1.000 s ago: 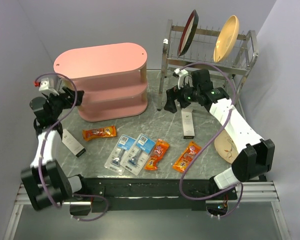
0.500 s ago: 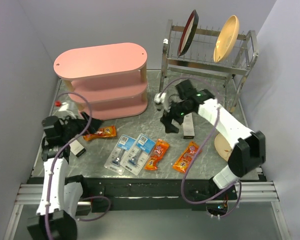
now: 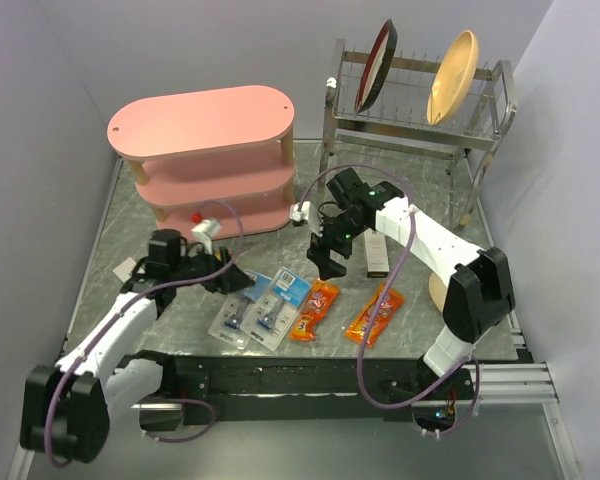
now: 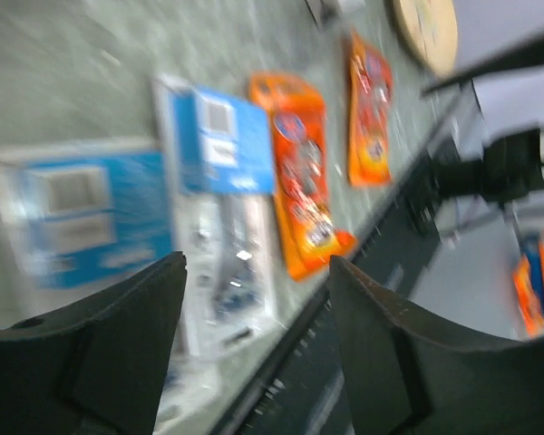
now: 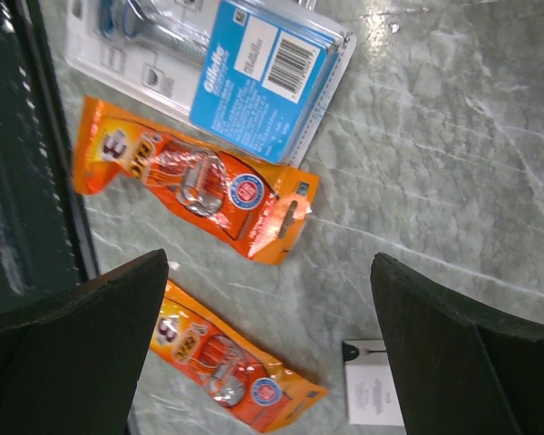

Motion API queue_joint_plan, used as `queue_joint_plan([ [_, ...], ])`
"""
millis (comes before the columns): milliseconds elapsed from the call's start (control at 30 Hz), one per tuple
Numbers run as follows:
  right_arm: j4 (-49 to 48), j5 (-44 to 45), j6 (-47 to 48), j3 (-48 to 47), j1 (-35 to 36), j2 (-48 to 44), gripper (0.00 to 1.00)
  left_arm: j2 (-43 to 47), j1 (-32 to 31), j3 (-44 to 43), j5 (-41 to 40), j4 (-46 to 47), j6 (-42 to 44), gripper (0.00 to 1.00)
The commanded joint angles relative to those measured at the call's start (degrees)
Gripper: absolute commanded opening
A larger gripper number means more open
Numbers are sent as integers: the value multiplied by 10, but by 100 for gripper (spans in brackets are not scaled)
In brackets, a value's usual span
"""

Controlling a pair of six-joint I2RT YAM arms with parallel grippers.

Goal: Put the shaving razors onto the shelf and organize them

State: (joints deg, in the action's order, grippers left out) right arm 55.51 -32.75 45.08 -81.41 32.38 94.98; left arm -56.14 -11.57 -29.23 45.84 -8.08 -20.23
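Note:
Two shaving razors in clear blister packs with blue card tops lie side by side on the table front, one (image 3: 236, 306) left of the other (image 3: 278, 304). The pink three-tier shelf (image 3: 205, 125) stands at the back left. My left gripper (image 3: 240, 282) is open and empty, low over the packs' card ends; its blurred wrist view shows both packs (image 4: 77, 217) (image 4: 222, 190) ahead of the fingers (image 4: 100, 353). My right gripper (image 3: 330, 264) is open and empty, just right of the packs; its wrist view shows one pack (image 5: 245, 63) beyond the fingers (image 5: 72, 344).
Orange snack packets (image 3: 315, 308) (image 3: 375, 312) lie right of the packs, also in the right wrist view (image 5: 199, 190) (image 5: 227, 372). A tall white-and-black box (image 3: 377, 250) lies behind them. A metal dish rack (image 3: 412, 120) with plates stands at the back right. A tan disc (image 3: 438, 290) lies right.
My left arm has swung from the far left in to the razor packs. My right arm has moved left and toward the front, from near the dish rack to beside the packs.

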Motion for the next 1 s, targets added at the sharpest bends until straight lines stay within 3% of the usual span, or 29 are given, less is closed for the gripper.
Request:
queue_joint_plan([
  [0,-16,-24,-73,-33,0,-52,100,-47,-69,6,-40,13,-41,63],
  [133,-25,-23,-102,-43,-1,-72,100,-92,-90,-6,-92,-20,-43,56],
  [400,-11,-31,-112,-65,-4,-82,100,-135,-112,-6,-117,-26,-46,47],
  [767,4,-54,-109,-82,-20,-72,100,-187,-139,-31,-145,-47,-46,52],
  [967,-7,-58,-119,-60,-24,-83,100,-141,-141,-44,-183,-89,-67,56],
])
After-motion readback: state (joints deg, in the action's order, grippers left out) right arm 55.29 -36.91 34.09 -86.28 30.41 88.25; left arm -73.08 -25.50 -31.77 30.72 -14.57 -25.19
